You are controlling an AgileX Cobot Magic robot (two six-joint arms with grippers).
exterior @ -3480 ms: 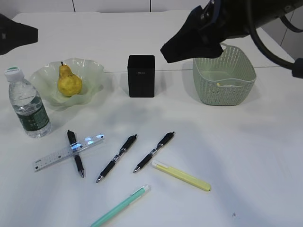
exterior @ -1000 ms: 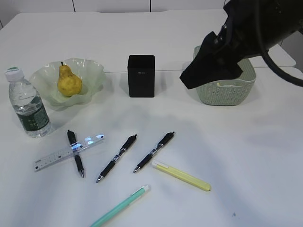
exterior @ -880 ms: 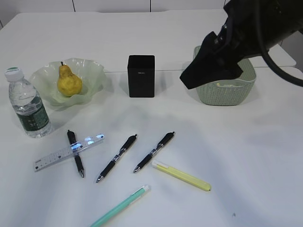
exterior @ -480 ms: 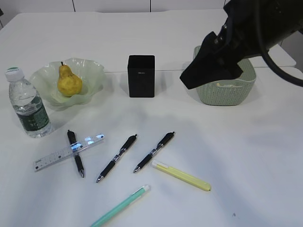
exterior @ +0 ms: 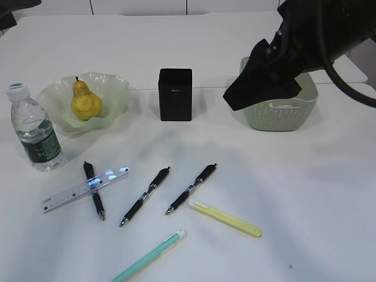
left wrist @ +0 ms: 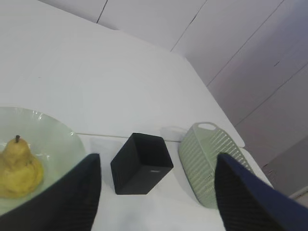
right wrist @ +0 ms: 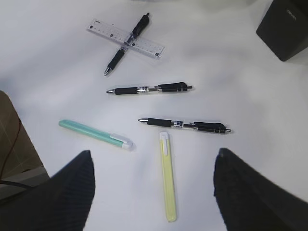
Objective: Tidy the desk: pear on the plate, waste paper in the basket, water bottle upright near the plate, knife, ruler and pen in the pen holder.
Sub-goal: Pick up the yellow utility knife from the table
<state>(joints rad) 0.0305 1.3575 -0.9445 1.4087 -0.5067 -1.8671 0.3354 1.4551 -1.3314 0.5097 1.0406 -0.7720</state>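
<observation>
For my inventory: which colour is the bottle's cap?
White; the water bottle cap shows best in the exterior view.

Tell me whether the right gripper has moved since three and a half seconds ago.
Yes. The right gripper has shifted rightward and lower: earlier it hung between the matte black square pen holder and the sage-green perforated plastic basket; now it overlaps the basket's front-left.

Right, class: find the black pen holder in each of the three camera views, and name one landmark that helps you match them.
Exterior view: pen holder stands at centre back, between the plate and the basket.
Left wrist view: pen holder at lower centre, seen from above.
Right wrist view: only its corner shows at top right.
Shared landmark: the basket links the exterior and left wrist views; the black pens link exterior and right wrist.
</observation>
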